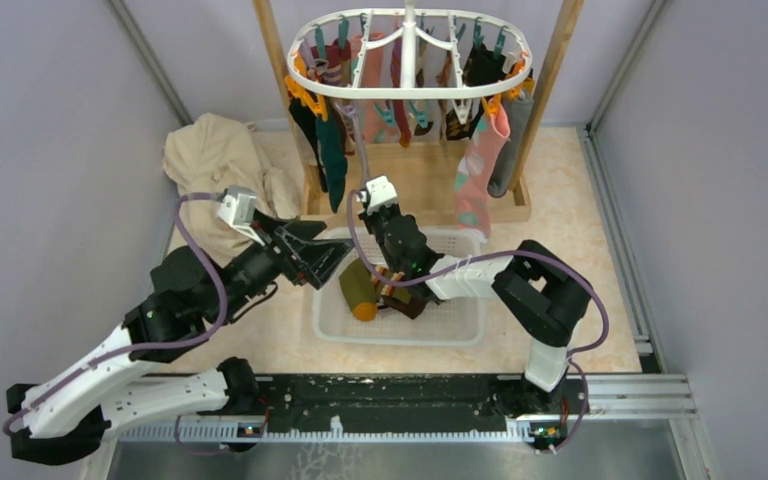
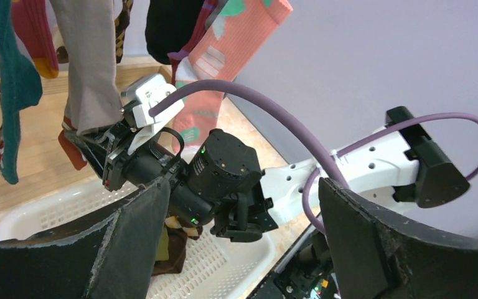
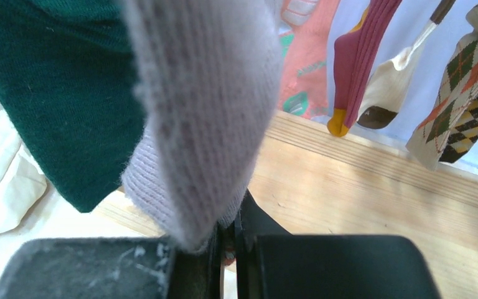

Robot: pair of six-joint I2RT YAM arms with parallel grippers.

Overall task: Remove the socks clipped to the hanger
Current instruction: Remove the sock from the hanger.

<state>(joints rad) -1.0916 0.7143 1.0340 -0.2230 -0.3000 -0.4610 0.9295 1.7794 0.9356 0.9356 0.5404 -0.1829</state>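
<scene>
The white oval hanger (image 1: 410, 88) hangs from a wooden frame with several socks (image 1: 480, 165) clipped to it. My right gripper (image 1: 368, 200) reaches up under its left side. In the right wrist view this gripper (image 3: 231, 233) is shut on the lower end of a pale grey sock (image 3: 199, 112), which still hangs from above beside a dark green sock (image 3: 56, 93). The left wrist view shows the same grey sock (image 2: 90, 62) running down into the right gripper (image 2: 99, 149). My left gripper (image 1: 325, 262) stands open and empty over the basket's left end, its dark fingers (image 2: 131, 243) wide apart.
A white mesh basket (image 1: 460, 335) lies between the arms with an olive and brown sock (image 1: 360, 290) in it. A beige cloth (image 1: 220, 165) is heaped at the back left. The wooden frame's posts (image 1: 555, 60) and base (image 1: 415, 185) stand behind the basket.
</scene>
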